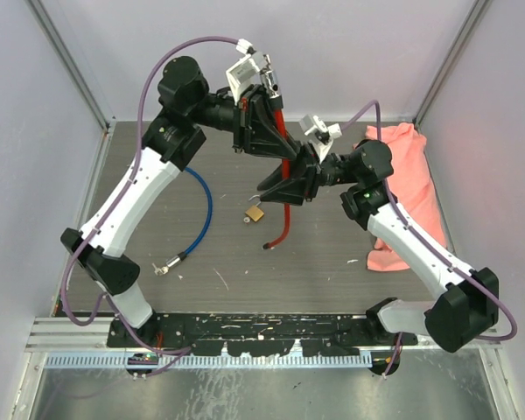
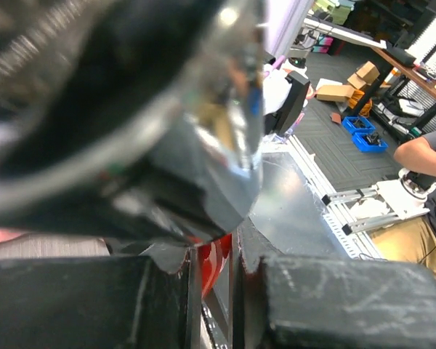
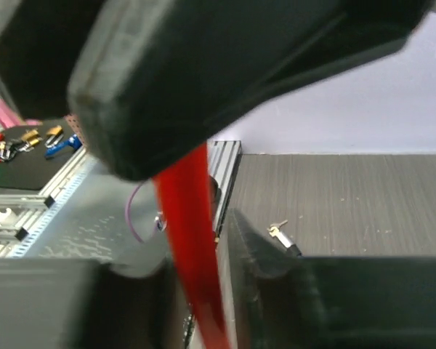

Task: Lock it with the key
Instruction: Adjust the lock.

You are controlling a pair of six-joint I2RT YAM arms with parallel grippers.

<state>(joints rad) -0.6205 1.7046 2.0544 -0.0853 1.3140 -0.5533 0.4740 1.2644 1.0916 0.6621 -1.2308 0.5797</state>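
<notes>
A red cable (image 1: 286,203) hangs from up high down to the mat, held by the left arm. My left gripper (image 1: 271,118) is shut on its upper part; in the left wrist view the red cable (image 2: 214,263) is pinched between the fingers. My right gripper (image 1: 290,182) is closing round it lower down; in the right wrist view the red cable (image 3: 196,247) runs between the fingers, against the left one. A small brass padlock (image 1: 255,213) lies on the mat just left of the cable. Whether a key is in it cannot be told.
A blue cable (image 1: 206,206) curves over the left of the mat, ending in a metal tip with a key (image 1: 163,269), which also shows in the right wrist view (image 3: 280,233). A pink cloth (image 1: 407,188) lies at the right. Walls enclose the mat.
</notes>
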